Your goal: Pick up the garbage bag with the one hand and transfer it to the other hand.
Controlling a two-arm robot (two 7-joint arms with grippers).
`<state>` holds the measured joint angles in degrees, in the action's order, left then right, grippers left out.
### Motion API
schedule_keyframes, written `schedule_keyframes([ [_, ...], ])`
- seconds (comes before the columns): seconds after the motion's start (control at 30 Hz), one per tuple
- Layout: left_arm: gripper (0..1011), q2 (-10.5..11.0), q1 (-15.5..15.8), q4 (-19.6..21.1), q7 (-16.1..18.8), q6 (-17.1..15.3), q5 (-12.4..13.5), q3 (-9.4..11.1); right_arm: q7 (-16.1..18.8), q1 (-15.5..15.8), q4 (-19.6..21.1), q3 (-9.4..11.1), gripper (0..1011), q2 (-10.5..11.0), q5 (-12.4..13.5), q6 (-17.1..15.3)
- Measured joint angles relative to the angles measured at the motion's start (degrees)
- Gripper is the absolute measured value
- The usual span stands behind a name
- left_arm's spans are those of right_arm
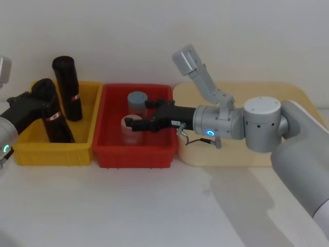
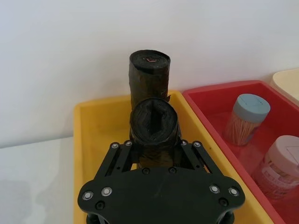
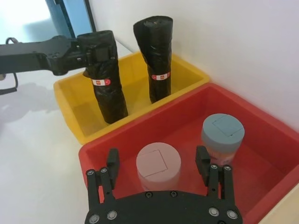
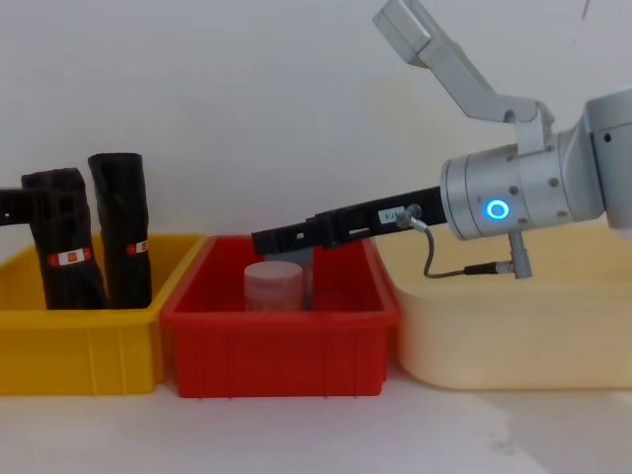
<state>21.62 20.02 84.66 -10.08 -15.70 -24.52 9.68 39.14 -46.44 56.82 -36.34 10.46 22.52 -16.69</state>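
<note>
The garbage bag (image 1: 55, 123) is a black roll with a red-and-white band, standing slightly tilted in the yellow bin (image 1: 51, 153). My left gripper (image 1: 45, 100), on the arm with the teal light, is shut on its upper end. In the left wrist view its fingers (image 2: 122, 154) flank the garbage bag (image 2: 154, 123). A second black roll (image 1: 68, 87) stands just behind it, free. My right gripper (image 1: 140, 114), on the arm with the blue light, hangs open over the red bin (image 1: 133, 154), above a pink-lidded jar (image 3: 158, 163), holding nothing.
A jar with a grey-blue lid (image 3: 223, 133) stands beside the pink one in the red bin. A cream tray (image 1: 236, 154) lies to the right of the bins, under the right arm. White wall runs close behind the bins, with white tabletop in front.
</note>
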Motion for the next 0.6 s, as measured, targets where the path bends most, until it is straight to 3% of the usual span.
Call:
schedule_keyframes([
  [0.6, 346, 0.0, 0.0, 0.0, 0.0, 0.0, 0.0, 0.0, 0.28, -2.35, -3.72, -2.31, 1004, -0.53, -1.89, 1.33],
])
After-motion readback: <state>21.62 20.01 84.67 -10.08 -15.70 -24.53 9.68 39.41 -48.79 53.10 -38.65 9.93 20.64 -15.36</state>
